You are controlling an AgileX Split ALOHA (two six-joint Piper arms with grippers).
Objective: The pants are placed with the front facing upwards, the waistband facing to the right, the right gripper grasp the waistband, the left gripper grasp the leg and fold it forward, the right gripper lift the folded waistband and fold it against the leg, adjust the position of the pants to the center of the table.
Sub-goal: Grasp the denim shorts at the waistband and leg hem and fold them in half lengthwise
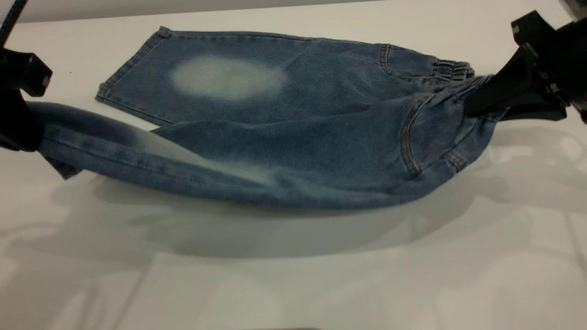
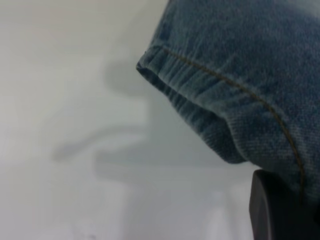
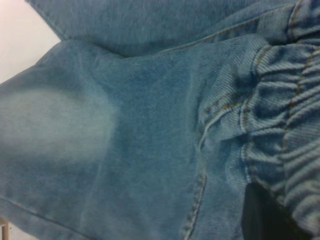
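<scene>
White worktop (image 1: 293, 284) below, my left gripper (image 1: 20, 123) at nine o'clock clamps the pants (image 1: 293, 137) leg, my right gripper (image 1: 486, 103) at three o'clock pinches the waistband (image 1: 451, 71); uneven lifting could twist the fold.

- No text, brand, number or sign can be read anywhere — not on the denim pants (image 1: 284, 137), not on the white tabletop (image 1: 293, 275).
- The tan stitching on the pants forms seams only — no letters.
</scene>
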